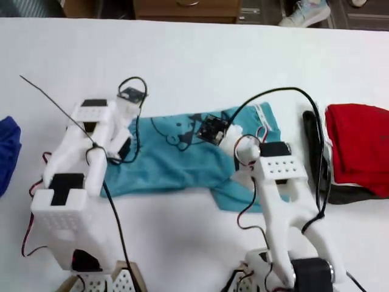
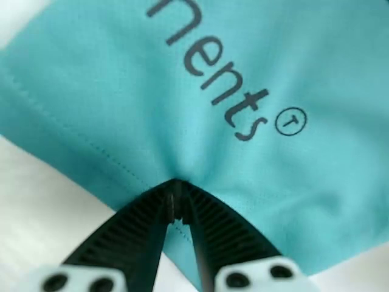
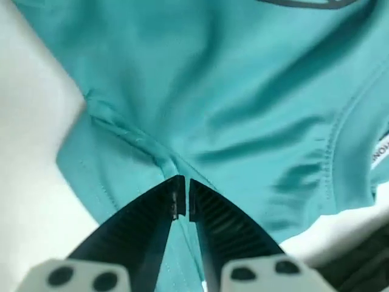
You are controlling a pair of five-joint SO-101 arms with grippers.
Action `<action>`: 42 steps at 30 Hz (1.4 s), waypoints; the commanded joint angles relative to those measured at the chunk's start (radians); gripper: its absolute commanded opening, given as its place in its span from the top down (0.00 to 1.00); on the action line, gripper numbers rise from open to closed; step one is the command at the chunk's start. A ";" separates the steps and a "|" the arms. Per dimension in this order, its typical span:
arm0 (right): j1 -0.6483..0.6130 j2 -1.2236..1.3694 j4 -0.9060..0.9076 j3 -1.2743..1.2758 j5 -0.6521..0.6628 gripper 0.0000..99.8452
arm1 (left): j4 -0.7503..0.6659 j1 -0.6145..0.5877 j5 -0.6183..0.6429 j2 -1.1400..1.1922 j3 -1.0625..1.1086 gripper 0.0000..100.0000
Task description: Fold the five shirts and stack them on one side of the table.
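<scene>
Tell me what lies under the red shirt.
A dark garment pokes out from under the red shirt along two of its edges. The red shirt covers the rest, so whether anything more lies beneath cannot be seen.

High view: teal shirt (image 1: 176, 161) partly covered by both arms. Picture's left edge cuts off blue garment (image 1: 7, 152), right edge cuts red shirt (image 1: 358, 149). Dark garment (image 1: 349, 193) mostly hidden under red shirt.
</scene>
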 commanded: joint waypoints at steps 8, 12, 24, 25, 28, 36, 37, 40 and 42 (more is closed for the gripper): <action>-0.010 0.229 -0.133 -0.034 0.009 0.98 | 0.002 -0.003 -0.005 0.028 -0.035 0.98; -0.024 0.226 -0.025 -0.043 0.009 0.98 | 0.002 -0.003 -0.005 0.028 -0.035 0.98; -0.163 0.134 0.205 -0.054 0.018 0.98 | 0.002 -0.003 -0.005 0.028 -0.035 0.98; -0.171 0.099 0.206 -0.054 0.018 0.98 | 0.002 -0.003 -0.005 0.028 -0.035 0.98; -0.166 -0.027 0.200 -0.054 0.014 0.98 | 0.002 -0.003 -0.005 0.029 -0.035 0.98; -0.035 -0.110 -0.084 -0.032 -0.054 0.98 | 0.002 -0.003 -0.005 0.029 -0.036 0.98; 0.008 -0.094 -0.171 -0.040 -0.109 0.98 | 0.002 -0.003 -0.005 0.029 -0.036 0.98; 0.101 0.016 -0.392 -0.094 -0.282 0.98 | 0.000 -0.003 0.002 0.028 -0.036 0.98; 0.102 0.131 -0.414 -0.175 -0.305 0.98 | 0.000 -0.006 0.002 0.028 -0.036 0.98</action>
